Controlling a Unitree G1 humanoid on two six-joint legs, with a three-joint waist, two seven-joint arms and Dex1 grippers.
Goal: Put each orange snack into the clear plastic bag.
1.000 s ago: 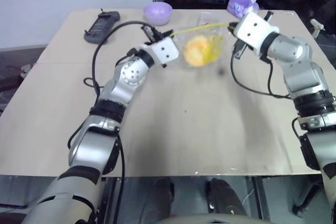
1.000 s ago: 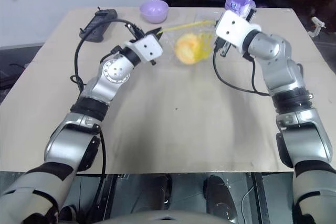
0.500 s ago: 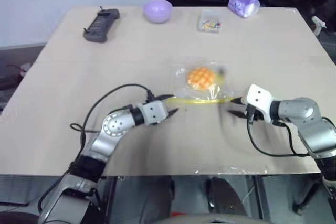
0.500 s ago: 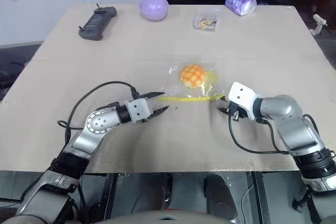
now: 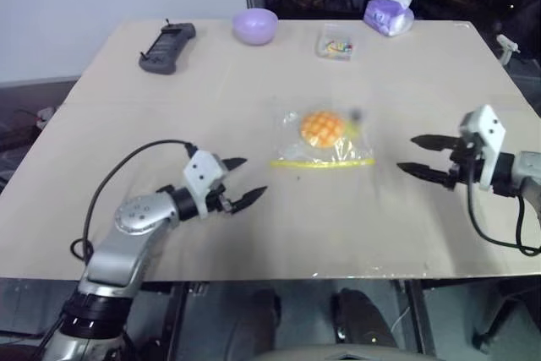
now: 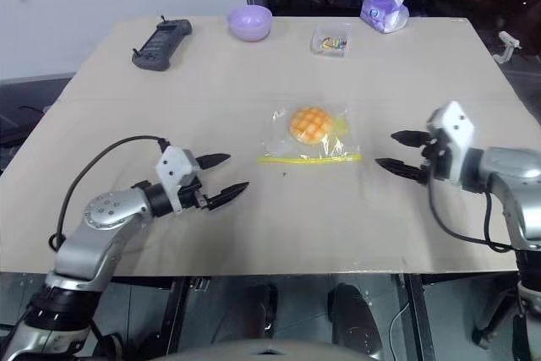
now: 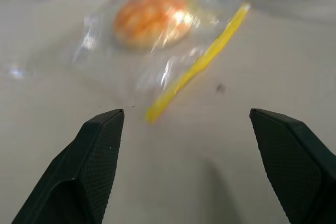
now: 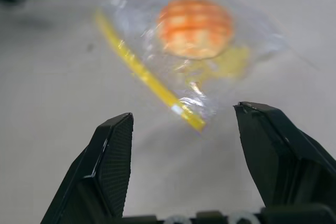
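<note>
both grippers, left gripper (image 5: 239,180) and right gripper (image 5: 419,155), i see spread open and empty; clear plastic bag (image 5: 325,145) with orange snack (image 5: 321,126) lies centre frame between them, yellow strip running sideways, right one nearer.

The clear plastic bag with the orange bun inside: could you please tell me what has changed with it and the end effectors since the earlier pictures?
The clear plastic bag, earlier held up by both end effectors near the table's far side, now lies flat mid-table with the orange criss-cross bun inside. The left end effector and right end effector let go, opened and drew back to either side. The lilac bowl and black controller stayed.
</note>
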